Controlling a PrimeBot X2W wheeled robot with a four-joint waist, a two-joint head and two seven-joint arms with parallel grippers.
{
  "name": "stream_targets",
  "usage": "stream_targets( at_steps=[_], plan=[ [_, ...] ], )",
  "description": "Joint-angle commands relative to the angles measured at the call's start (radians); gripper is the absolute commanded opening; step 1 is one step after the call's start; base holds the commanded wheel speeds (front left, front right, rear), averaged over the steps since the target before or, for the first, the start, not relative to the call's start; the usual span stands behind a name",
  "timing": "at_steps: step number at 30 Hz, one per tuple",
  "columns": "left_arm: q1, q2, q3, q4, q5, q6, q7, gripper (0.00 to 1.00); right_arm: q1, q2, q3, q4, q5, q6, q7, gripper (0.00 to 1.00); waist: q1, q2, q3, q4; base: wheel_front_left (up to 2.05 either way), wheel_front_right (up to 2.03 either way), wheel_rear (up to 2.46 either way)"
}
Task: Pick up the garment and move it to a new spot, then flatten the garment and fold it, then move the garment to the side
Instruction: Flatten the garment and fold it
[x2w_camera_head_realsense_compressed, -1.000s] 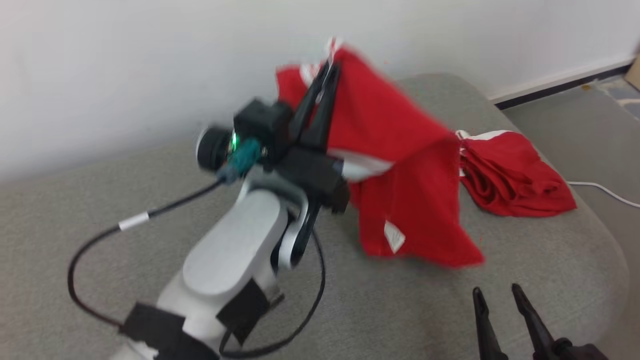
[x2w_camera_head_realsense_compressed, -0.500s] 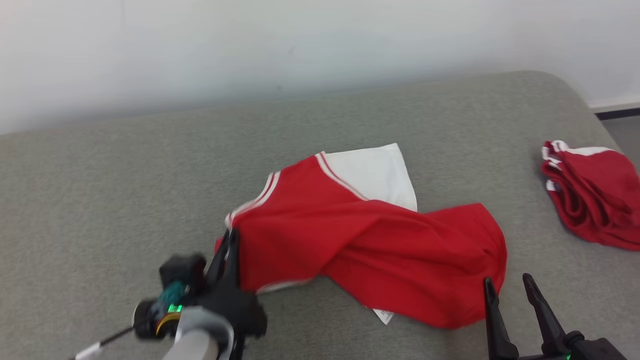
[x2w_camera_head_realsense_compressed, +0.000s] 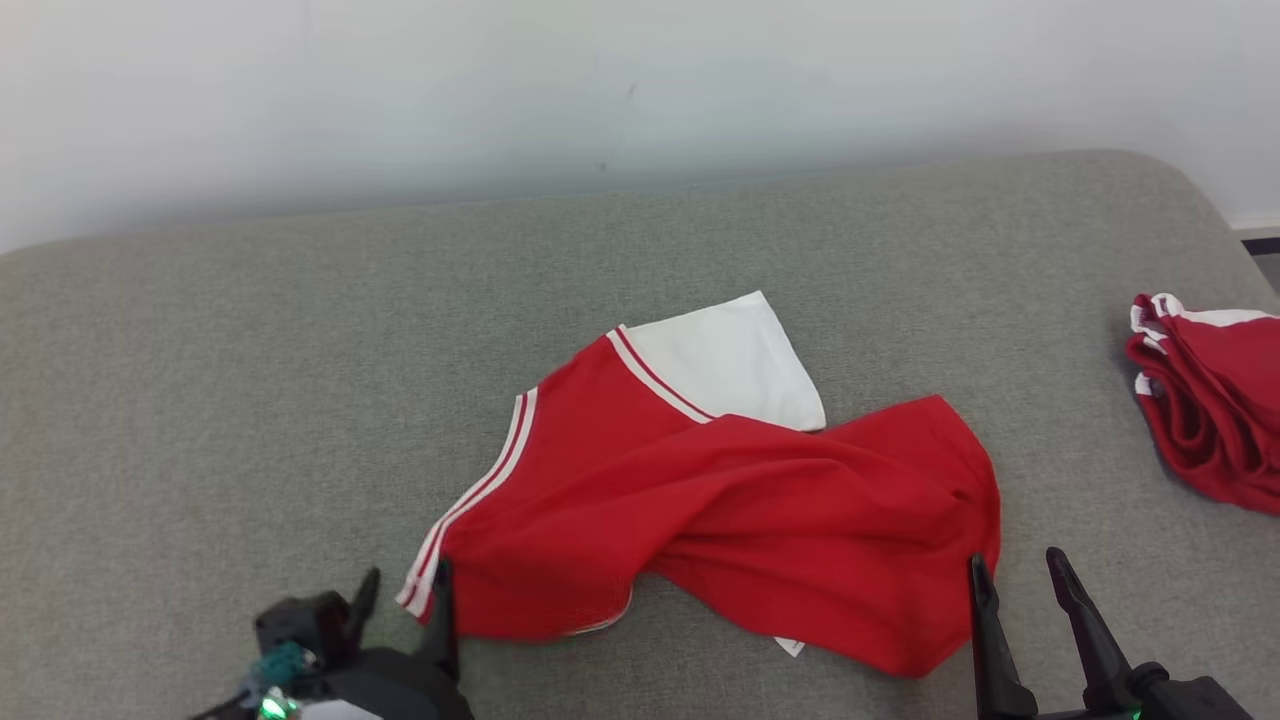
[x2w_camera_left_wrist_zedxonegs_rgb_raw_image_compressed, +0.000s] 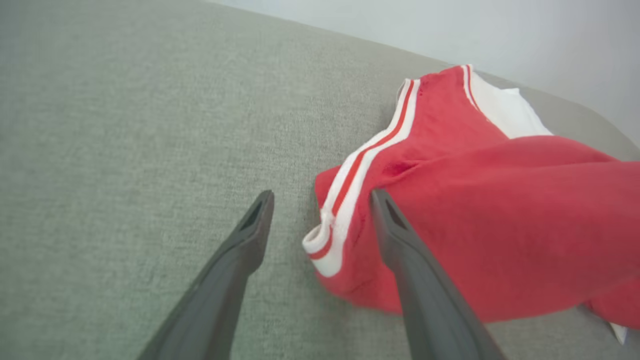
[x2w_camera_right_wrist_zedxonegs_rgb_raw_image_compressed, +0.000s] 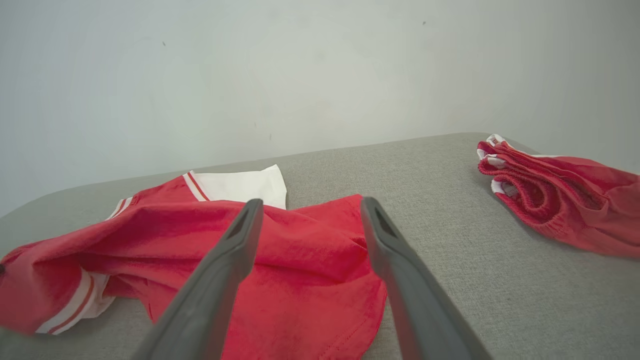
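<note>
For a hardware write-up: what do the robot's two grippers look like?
The left gripper and right gripper each have two long, dark grey fingers tapering to narrow tips, with a small slot near each tip. Their bases are black. The left base carries a teal connector and a green light; the right shows a green light.

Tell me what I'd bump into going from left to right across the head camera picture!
left hand → red and white garment → right hand → pile of red clothes
</note>
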Motion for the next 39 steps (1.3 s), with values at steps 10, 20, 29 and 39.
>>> stream_targets(
  at_steps=[10,20,29,39],
  plan=[
    [-0.159,0.114,0.007,-0.212,0.045,0.069,0.186,1.00,-0.014,0.009,0.003,0.002,0.012,-0.003,-0.001,1.00,0.0001,-0.0001,0.013,-0.081,0.00,0.00,0.00],
    [-0.470,0.035,-0.106,0.044,0.056,-0.046,0.386,1.00,-0.041,0.011,0.033,0.008,0.011,-0.003,-0.001,1.00,0.0001,-0.0001,0.060,-0.209,0.00,0.00,0.00],
    [-0.643,0.043,-0.167,0.349,0.113,-0.100,0.455,1.00,-0.046,0.011,0.031,-0.005,0.019,-0.003,-0.001,1.00,0.0001,-0.0001,0.127,-0.318,0.00,0.00,0.00],
    [-0.702,0.023,-0.185,0.463,0.101,-0.160,0.486,1.00,-0.051,0.012,0.039,-0.010,0.023,-0.003,-0.001,1.00,0.0001,-0.0001,0.145,-0.327,0.00,0.00,0.00]
  ],
)
